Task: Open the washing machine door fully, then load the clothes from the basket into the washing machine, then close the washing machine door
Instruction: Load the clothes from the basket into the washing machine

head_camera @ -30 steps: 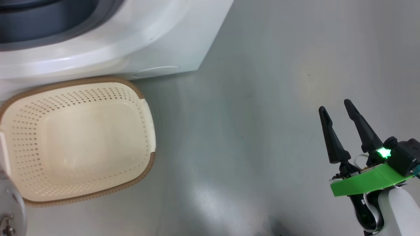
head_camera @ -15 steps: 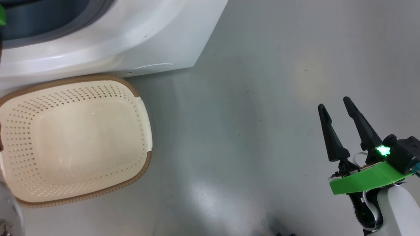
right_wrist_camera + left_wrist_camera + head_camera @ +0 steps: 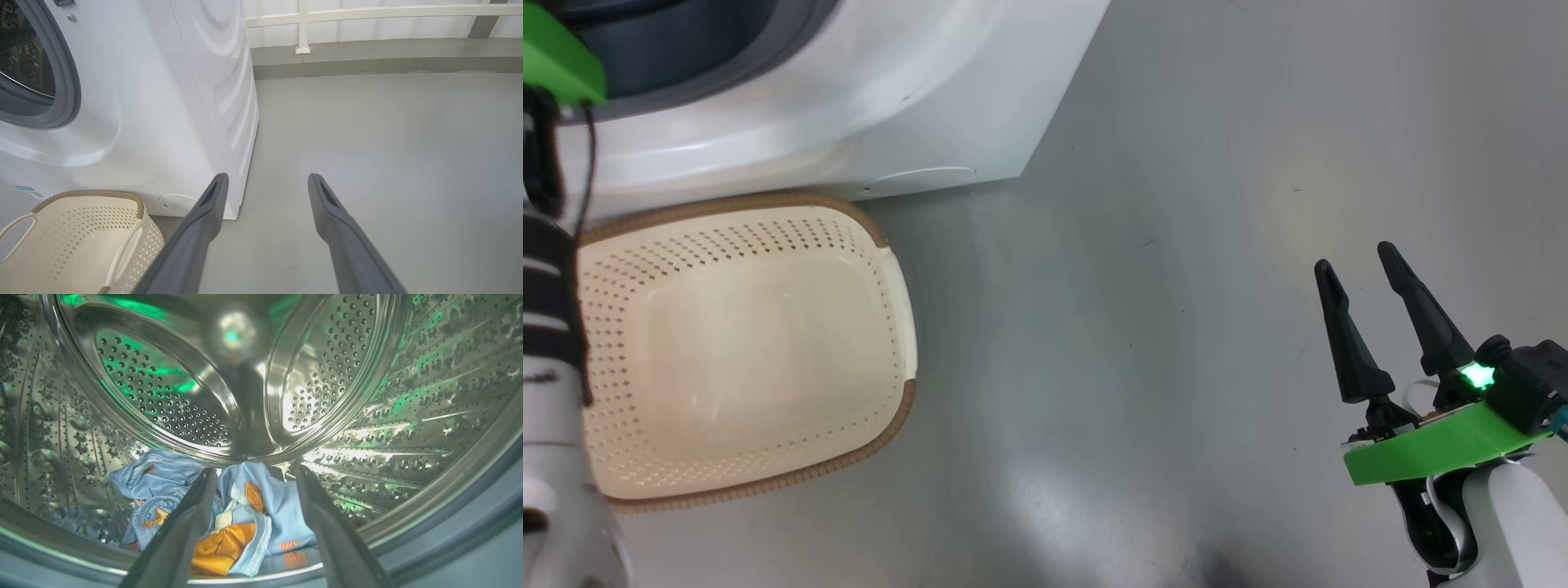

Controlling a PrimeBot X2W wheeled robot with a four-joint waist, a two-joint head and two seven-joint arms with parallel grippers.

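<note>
Inside the steel drum [image 3: 367, 396] of the washing machine [image 3: 849, 98], my left gripper [image 3: 255, 469] stands open. The clothes [image 3: 249, 522], light blue with orange figures, lie crumpled on the drum floor just beyond its fingers, and nothing is held between them. In the head view my left forearm [image 3: 547, 327] rises along the left edge toward the drum opening. The cream basket [image 3: 894, 425] stands on the floor against the machine's front, with nothing in it. My right gripper [image 3: 1354, 257] hovers open over bare floor far to the right. The washing machine door is out of view.
The right wrist view shows the machine's white side [image 3: 212, 81], the basket [image 3: 81, 228] at lower left and a grey floor [image 3: 388, 163] running back to a low kerb with a white railing [image 3: 302, 24]. A grey gasket [image 3: 69, 81] rings the opening.
My left forearm and its green wrist piece have come into the head view at the left edge, crossing the basket's left side. The right gripper has stayed put.
</note>
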